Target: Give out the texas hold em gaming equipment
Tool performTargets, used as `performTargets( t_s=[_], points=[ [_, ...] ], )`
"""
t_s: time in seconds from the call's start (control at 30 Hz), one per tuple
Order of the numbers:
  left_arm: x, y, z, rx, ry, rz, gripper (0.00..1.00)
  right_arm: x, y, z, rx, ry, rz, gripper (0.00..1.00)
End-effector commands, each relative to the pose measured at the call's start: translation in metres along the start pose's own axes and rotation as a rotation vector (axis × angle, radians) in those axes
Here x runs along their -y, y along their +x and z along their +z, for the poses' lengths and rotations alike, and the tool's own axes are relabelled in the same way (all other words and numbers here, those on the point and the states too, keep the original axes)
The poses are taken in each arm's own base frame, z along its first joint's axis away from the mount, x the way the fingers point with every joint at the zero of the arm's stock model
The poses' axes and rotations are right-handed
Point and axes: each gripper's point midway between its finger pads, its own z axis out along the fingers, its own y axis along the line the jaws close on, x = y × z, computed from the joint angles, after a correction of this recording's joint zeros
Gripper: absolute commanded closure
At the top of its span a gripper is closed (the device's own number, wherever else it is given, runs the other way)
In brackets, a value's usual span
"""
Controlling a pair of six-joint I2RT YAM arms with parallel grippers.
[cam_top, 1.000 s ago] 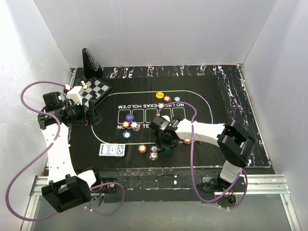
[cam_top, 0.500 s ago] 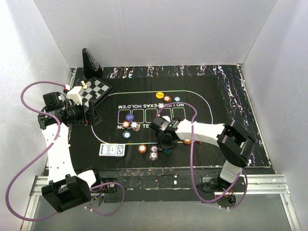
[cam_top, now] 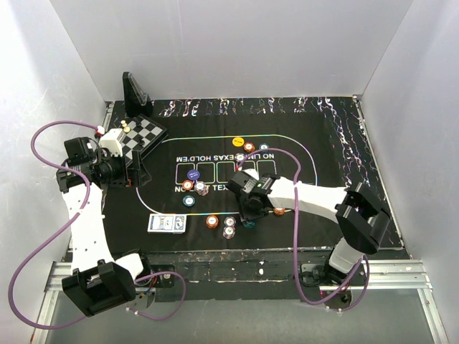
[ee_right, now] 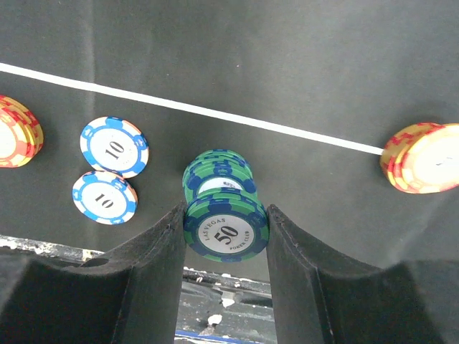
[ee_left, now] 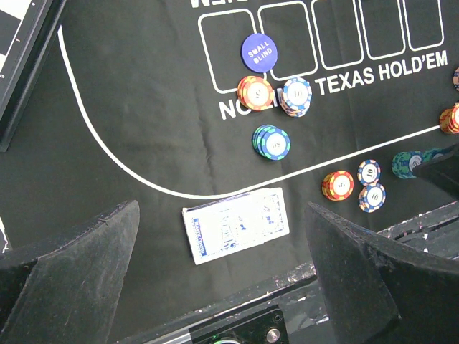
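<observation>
Far left, the left claw (cam_top: 138,170) hangs released, fingers spread wide, well apart from any chip. The deck of blue-and-white patterned-back playing cards (ee_left: 237,224) lies flat on the black printed mat (ee_left: 143,107) below it, untouched. Moving across, two blue-and-white round "10" poker chips (ee_right: 115,147) lie side by side, just left of the action. And here it is: the right claw (ee_right: 226,215) is clenched on a green-and-blue round "50" poker chip (ee_right: 226,233), pinched edge to edge, directly over the green-and-blue chip stack (ee_right: 217,175). Whether it rests on the stack or hangs clear, I can't tell. This looks like a chip pick-up for dealing out. The next move calls for a straight lift, then a carry clear of the orange-and-yellow chip stack (ee_right: 423,158) at right.
</observation>
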Motion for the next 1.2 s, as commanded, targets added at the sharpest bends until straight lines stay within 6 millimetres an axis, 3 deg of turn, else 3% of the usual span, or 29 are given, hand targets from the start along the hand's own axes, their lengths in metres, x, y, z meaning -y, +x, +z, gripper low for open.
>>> performTargets(
  t_s=[0.0,0.2,0.33,0.5,0.7,1.0,1.17],
  points=[
    [0.002,-0.006,-0.006,0.03,-0.009,0.032,0.0,0.006,-0.026,-0.027,0.091,-0.006,0.039,0.99],
    [0.002,-0.007,-0.007,0.03,-0.011,0.038,0.0,0.034,-0.054,-0.027,0.12,0.02,0.09,0.99],
    [0.002,-0.007,-0.008,0.032,-0.012,0.04,0.0,0.061,-0.07,-0.014,0.114,0.063,0.137,0.99],
    [0.001,-0.008,-0.007,0.027,-0.016,0.042,0.0,0.082,-0.078,0.004,0.1,0.104,0.169,0.99],
    [0.0,-0.01,-0.007,0.024,-0.017,0.045,0.0,0.095,-0.082,0.026,0.078,0.137,0.187,0.99],
    [0.0,-0.006,-0.003,0.012,0.0,0.047,0.0,0.109,-0.085,0.036,0.069,0.157,0.21,0.99],
    [0.005,0.001,-0.001,0.014,0.038,0.081,0.0,0.105,-0.083,0.039,0.055,0.137,0.206,0.82]
  ],
)
